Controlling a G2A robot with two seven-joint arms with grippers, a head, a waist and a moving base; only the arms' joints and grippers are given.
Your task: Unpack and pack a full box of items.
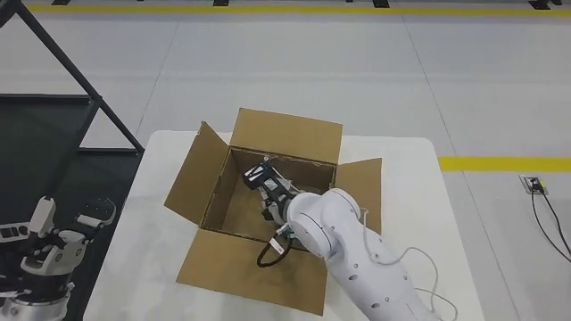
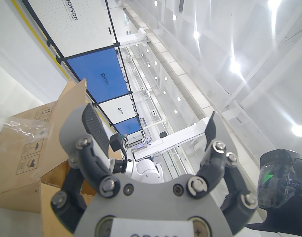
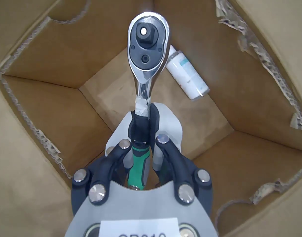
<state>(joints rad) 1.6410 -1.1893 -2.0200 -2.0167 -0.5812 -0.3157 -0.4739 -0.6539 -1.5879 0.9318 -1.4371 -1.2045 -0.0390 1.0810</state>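
Note:
An open cardboard box [image 1: 223,165] stands on the white table, flaps folded out. My right gripper [image 3: 143,122] is down inside the box [image 3: 54,50], shut on a ratchet wrench [image 3: 148,48] by its green and black handle, chrome head pointing out past the fingers. A white tube-shaped bottle [image 3: 186,75] lies on the floor of the box beside the wrench head. In the top view the right arm [image 1: 335,232] reaches into the box from the near side. My left gripper [image 2: 151,134] is open, empty and pointing upward, off the table's left side [image 1: 62,232].
The box's flaps [image 1: 259,272] spread over the table on all sides. A black frame [image 1: 80,98] stands left of the table. Torn corrugated edges [image 3: 240,33] line the box opening. The box's outer wall [image 2: 22,149] sits near the left gripper.

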